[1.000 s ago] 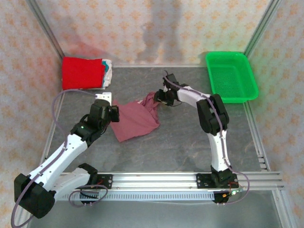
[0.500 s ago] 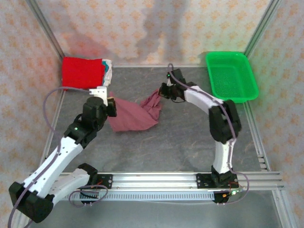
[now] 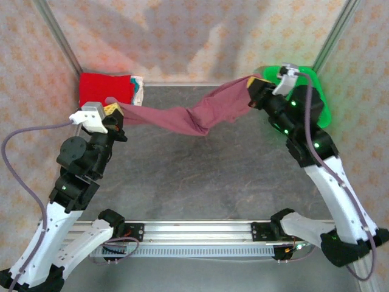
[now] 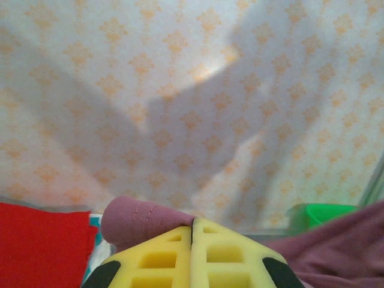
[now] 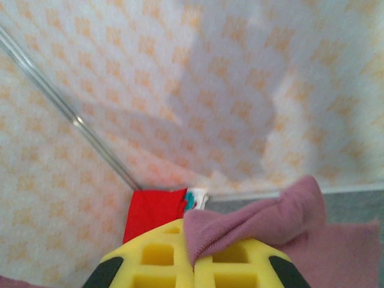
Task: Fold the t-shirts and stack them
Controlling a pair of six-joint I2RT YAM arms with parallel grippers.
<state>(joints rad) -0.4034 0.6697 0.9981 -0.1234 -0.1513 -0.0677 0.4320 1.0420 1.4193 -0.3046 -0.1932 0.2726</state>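
Above the table (image 3: 194, 182), both arms have risen. A second ago the maroon shirt (image 3: 194, 115) lay crumpled on the table between them; now it hangs stretched in the air. The left pincer (image 3: 115, 113) is pressed together on one edge of the cloth, and the right pincer (image 3: 251, 90) pinches the opposite edge. The shirt sags between the two pincers and appears clear of the table. It looks lifted and spread, ready to be laid flat for folding. Just beyond the left pincer sits the folded stack (image 3: 106, 91), red on top.
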